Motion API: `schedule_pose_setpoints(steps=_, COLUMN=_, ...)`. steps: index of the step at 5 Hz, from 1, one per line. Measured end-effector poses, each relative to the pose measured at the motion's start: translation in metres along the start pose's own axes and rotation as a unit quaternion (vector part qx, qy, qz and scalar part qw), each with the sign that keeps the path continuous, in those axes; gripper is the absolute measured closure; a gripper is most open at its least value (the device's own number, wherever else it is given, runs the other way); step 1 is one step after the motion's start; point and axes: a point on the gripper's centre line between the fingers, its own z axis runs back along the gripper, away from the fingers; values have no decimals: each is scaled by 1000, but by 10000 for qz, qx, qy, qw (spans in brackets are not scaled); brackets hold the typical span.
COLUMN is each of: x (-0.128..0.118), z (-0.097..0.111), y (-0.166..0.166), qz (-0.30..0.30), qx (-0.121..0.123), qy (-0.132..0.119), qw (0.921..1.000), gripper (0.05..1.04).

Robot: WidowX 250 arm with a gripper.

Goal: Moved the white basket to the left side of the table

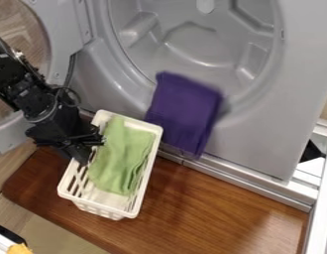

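The black gripper (pixel 87 147) is at the upper left part of the white basket (pixel 151 168), overlapping its left long rim and hiding a stretch of that rim. Slatted and rectangular, the basket stands on the brown wooden table, slanted from upper middle to lower left. Inside it lies a crumpled green cloth (pixel 121 158). Whether the gripper touches the basket wall cannot be made out.
A purple cloth (pixel 185 111) is in the air in front of the lower lip of the grey machine's round opening, just right of the basket. The machine's open door (pixel 59 34) stands behind the arm. The wooden table (pixel 212 208) extends right of the basket, with white rails at the right edge.
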Motion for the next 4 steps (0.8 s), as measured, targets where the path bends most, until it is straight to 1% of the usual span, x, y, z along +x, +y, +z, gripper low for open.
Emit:
schedule_pose_setpoints(steps=1, x=2, z=-17, y=7, qz=88, qx=61, qy=95, qw=9999, gripper=997)
schedule_pose_setpoints(steps=2, x=2, z=-23, y=11, qz=156, qx=139, qy=184, qw=9996, gripper=966)
schedule_pose_setpoints(steps=3, x=7, z=-23, y=8, qz=179, qx=218, qy=208, qw=9994, gripper=782)
schedule_pose_setpoints(steps=4, x=8, z=-24, y=3, qz=108, qx=200, qy=229, qw=9995, gripper=480)
